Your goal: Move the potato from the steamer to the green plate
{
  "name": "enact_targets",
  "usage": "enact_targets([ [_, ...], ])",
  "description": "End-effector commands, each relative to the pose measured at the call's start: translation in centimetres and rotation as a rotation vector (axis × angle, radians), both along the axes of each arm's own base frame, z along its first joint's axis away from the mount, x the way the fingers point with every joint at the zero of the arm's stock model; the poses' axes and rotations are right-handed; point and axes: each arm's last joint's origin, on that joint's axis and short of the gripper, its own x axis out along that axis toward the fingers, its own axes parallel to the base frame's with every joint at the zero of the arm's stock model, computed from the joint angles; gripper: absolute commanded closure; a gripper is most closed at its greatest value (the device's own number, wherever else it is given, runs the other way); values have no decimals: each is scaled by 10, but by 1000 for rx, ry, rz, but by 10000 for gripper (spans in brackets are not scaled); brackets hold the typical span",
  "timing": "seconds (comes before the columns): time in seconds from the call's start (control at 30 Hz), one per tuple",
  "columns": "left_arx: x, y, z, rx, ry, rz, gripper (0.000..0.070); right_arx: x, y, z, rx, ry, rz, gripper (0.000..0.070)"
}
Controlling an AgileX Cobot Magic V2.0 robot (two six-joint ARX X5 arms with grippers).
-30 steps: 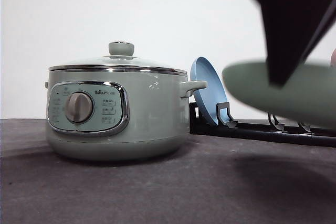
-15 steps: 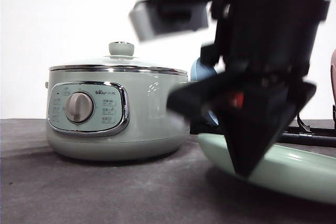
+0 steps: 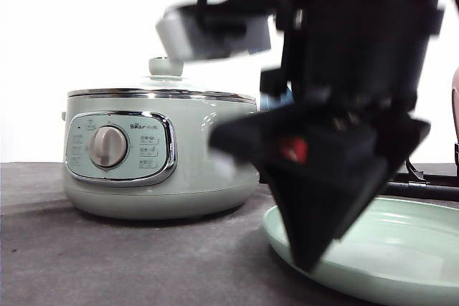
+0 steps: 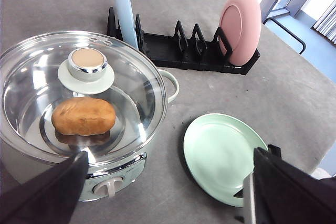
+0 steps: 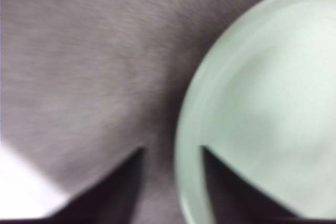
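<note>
Right arm fills the near right of the front view, large, dark and motion-blurred, wrist camera housing jutting toward the left. Right gripper (image 3: 315,249) points down, its tip low near the table. In the right wrist view, its fingers (image 5: 113,182) stand slightly apart, the green plate's rim between them. Left gripper (image 4: 168,192) held high, looking down; its two dark fingers (image 4: 47,192) spread wide apart, empty.
</note>
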Motion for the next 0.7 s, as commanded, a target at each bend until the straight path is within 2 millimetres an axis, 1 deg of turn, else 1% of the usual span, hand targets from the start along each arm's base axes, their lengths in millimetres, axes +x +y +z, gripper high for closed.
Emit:
enact_targets([
  [0.0, -1, -1, 7, -6, -32, -20, 63, 0, 4, 13, 54, 9, 24, 335],
  [0.1, -1, -1, 7, -6, -33, -20, 63, 4, 0, 40, 187, 74, 46, 285],
  [0.17, -1, -1, 7, -6, -33, -20, 63, 8, -4, 58, 285, 117, 60, 279],
  [0.23, -1, -1, 7, -6, -32, -20, 63, 15, -13, 79, 386, 129, 53, 274],
  [0.3, -1, -1, 7, -6, -32, -20, 63, 22, -23, 98, 470, 113, 41, 249],
  [0.4, -1, -1, 7, -6, -32, -20, 63, 32, -45, 121, 562, 54, -1, 158],
  [0.43, -1, -1, 7, -5, -31, -20, 63, 34, -53, 127, 585, 38, -14, 141],
  [0.57, -1, -1, 7, -5, -31, -20, 63, 42, -91, 145, 652, -34, -91, 132],
  [0.67, -1, -1, 7, -5, -28, -20, 63, 42, -118, 154, 657, -102, -153, 103],
])
